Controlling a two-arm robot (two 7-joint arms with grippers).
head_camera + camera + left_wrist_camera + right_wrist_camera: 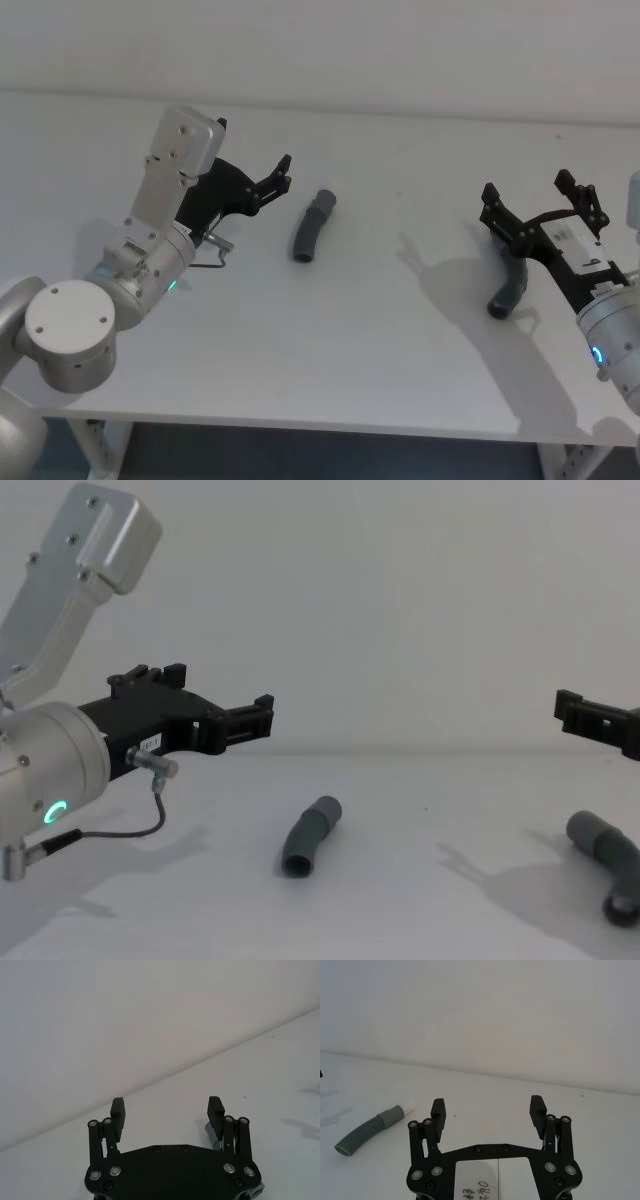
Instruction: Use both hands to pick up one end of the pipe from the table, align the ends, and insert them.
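- Seeing the left claw (284, 172) spread wide, hovering beside the middle pipe piece (312, 227).
- Same spread on the right claw (527, 185), above the other pipe piece (508, 290) on the bench (380, 350).

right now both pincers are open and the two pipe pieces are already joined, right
Not joined. The left pincer and right pincer are open, but the head view shows the central pipe piece lying on the table well apart from the right pipe piece.
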